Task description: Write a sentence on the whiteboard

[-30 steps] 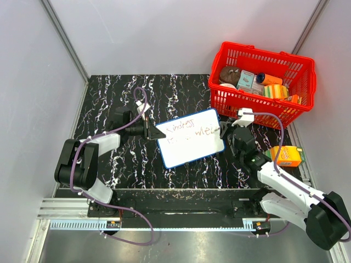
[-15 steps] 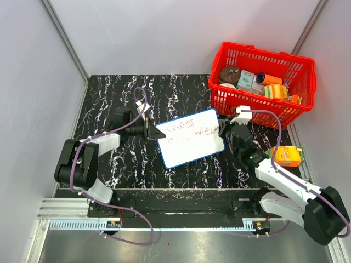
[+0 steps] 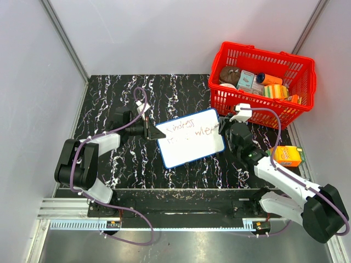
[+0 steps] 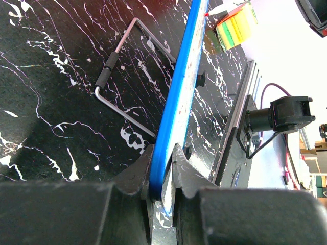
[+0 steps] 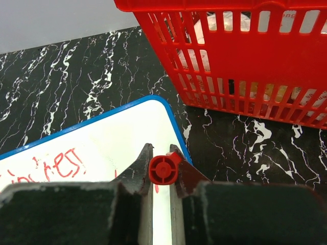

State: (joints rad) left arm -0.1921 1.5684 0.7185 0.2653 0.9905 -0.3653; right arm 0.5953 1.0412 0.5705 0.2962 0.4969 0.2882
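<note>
One whiteboard (image 3: 192, 145) is sitting at the middle of the tabletop (image 3: 115, 98), turned a little askew. It is a flat white rectangle with a thin blue frame and rounded corners. Across its upper part the sentence (image 3: 189, 129) is showing as two short lines of thin red handwriting (too small to read with any certainty).

Two end effectors are flanking the board. The left end effector (image 4: 163, 155) is pinching the board's left edge, its dark fingers closed on the blue frame. The right end effector (image 5: 162, 168) is reaching over the board's far right corner, gripping one red marker (image 5: 164, 170) whose round end is facing the wrist camera.

The tabletop is showing glossy black with white marble veining. Behind the board one bent metal wire bar (image 4: 118, 76), wearing a black sleeve, is propping it up. Beyond the right corner one red plastic basket (image 3: 258, 52), latticed all round, is holding several packets. One orange carton (image 3: 287, 155) is resting near the right edge.
</note>
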